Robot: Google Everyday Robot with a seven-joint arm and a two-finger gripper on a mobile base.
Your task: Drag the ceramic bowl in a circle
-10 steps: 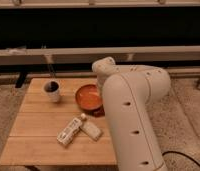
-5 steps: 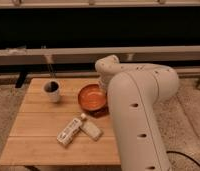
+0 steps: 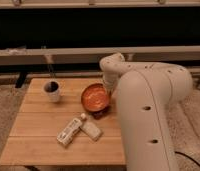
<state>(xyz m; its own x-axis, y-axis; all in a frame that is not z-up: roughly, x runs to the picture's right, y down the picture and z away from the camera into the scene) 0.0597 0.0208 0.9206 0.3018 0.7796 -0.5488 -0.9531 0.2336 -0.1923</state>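
Note:
The ceramic bowl (image 3: 95, 97) is round, glossy orange-red with a darker rim. It sits on the wooden table (image 3: 38, 145) near the far right side and looks tilted toward the camera. My gripper (image 3: 109, 92) reaches down from the bulky white arm (image 3: 143, 100) to the bowl's right rim. The arm hides most of the gripper and the right end of the table.
A small white mug (image 3: 51, 91) with a dark inside stands at the table's far left. A small white bottle (image 3: 90, 127) and a white packet (image 3: 67, 132) lie in front of the bowl. A long bench or rail (image 3: 53, 52) runs behind the table.
The bowl has slid a little to the right across the table together with the gripper. The arm's elbow has swung right. The mug, bottle and packet have not moved.

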